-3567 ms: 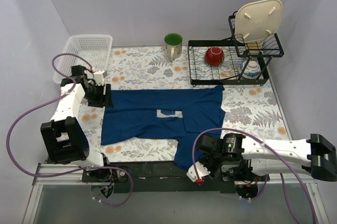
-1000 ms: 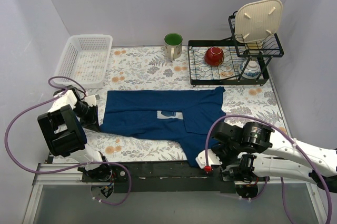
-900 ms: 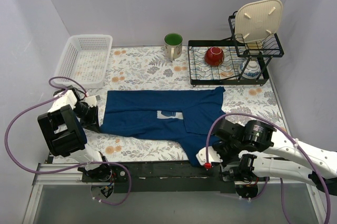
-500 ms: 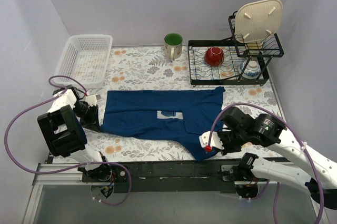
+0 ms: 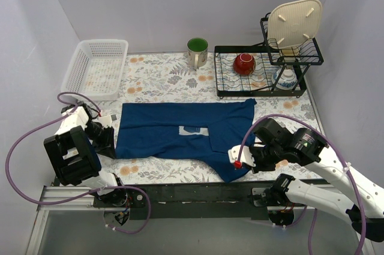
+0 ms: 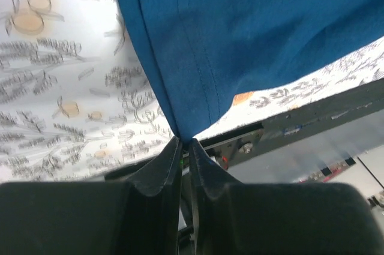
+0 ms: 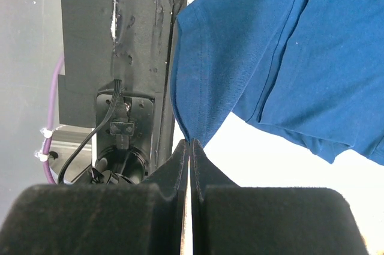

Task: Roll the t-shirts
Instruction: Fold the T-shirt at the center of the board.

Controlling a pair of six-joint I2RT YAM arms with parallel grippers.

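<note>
The navy t-shirt (image 5: 174, 129) lies flat on the flower-printed surface (image 5: 162, 81), on the near side of the black wire dish rack (image 5: 231, 81) and stretching away to that rack's left, with its pale neck label (image 5: 193, 129) facing up about midway along. One part of the cloth is folded over on the end closest to the rack, and its lowest corner reaches nearly to the black rail (image 5: 180, 195), far to the near side of the rack.

The left claw (image 5: 110, 142) sits low at the shirt's end farthest from the rack. In the left wrist view its fingers (image 6: 165, 165) stand nearly together around a thin slit, and the hemmed corner of the shirt (image 6: 252, 27) runs down into that slit, no longer pinched as the fingers open.

The right claw (image 5: 237, 159) is at the shirt's near corner, straight in front of the rack. In the right wrist view its fingers (image 7: 179, 165) are pressed together on the tip of the blue cloth (image 7: 270, 39), which hangs lifted above the rail.

A red bowl (image 5: 244, 63) sits in the rack, a green mug (image 5: 197, 51) stands just to its left, and a white basket (image 5: 99, 66) is far to its left
</note>
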